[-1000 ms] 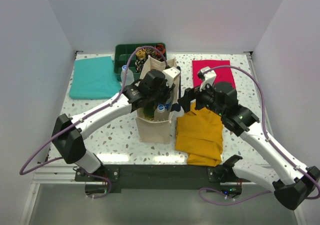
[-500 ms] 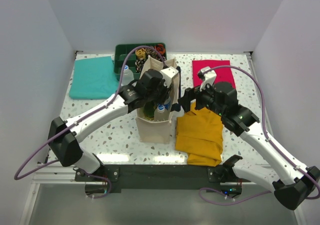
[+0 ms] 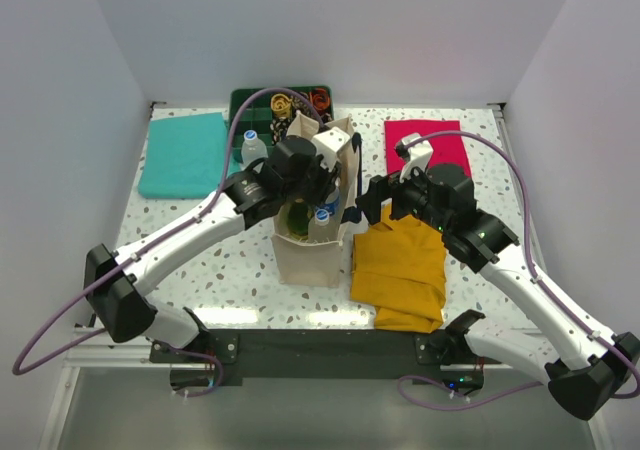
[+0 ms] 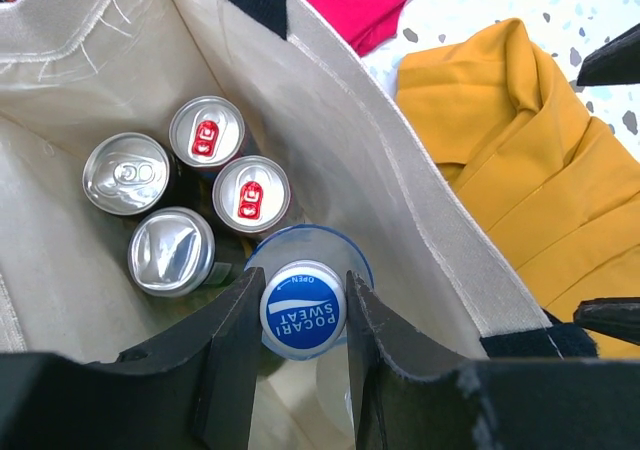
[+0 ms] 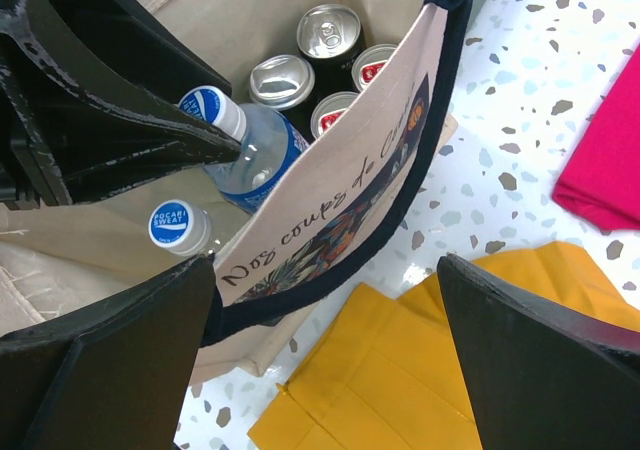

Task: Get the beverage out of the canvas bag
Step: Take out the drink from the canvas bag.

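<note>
**A:** Where's the bottle?

**B:** The bottle (image 4: 302,308) is inside the bag (image 4: 400,180), cap up, just beside four cans (image 4: 185,205) and near one side wall. The left gripper (image 4: 303,288) reaches in from above and is clenched on the neck, a finger on either side of the blue cap.

**A:** And the other arm?

**B:** The right gripper (image 5: 328,265) is spread wide and holds nothing. The bag's printed wall and navy rim run between its fingers, above the yellow cloth (image 5: 370,380).

**A:** What can't you make out?

**B:** From the left wrist, cap and fingers hide most of the bottle's body. From the top, the arm covers much of the bag's mouth. A second bottle (image 5: 178,225) shows little more than its cap. I can't tell whether the gripped bottle's base rests on the bag's floor.
</note>
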Motion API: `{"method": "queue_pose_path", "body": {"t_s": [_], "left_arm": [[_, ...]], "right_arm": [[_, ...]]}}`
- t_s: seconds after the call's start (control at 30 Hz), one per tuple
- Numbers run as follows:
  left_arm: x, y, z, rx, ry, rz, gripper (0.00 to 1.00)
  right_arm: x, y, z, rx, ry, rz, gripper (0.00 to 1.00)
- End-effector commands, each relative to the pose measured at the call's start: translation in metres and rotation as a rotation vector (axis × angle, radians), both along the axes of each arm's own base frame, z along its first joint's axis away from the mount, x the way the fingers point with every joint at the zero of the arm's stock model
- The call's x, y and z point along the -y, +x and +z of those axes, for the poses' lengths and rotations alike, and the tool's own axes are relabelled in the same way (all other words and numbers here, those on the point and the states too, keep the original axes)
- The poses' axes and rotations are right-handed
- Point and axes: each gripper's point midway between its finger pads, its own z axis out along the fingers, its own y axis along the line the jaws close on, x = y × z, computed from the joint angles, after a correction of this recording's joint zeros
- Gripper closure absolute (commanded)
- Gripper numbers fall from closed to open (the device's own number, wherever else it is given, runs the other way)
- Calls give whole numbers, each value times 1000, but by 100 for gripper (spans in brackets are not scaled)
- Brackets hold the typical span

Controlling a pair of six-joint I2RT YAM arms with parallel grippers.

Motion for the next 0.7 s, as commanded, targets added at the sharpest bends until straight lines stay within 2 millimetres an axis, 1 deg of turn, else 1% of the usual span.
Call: {"method": "queue_pose_path", "body": {"t_s": [0.0, 0.23, 0.47, 0.67], "left_arm": [[4, 0, 93, 176, -190, -9, 100], [2, -7, 113, 184, -209, -31, 100], [-5, -14, 142, 223, -242, -32, 100], [-18, -20, 170, 272, -281, -12, 100]], "right_arm": [[0, 5, 14, 35, 15, -17, 2], [0, 6, 14, 39, 13, -19, 2], [1, 8, 13, 39, 5, -23, 2], [1, 10, 12, 36, -2, -27, 2]]}}
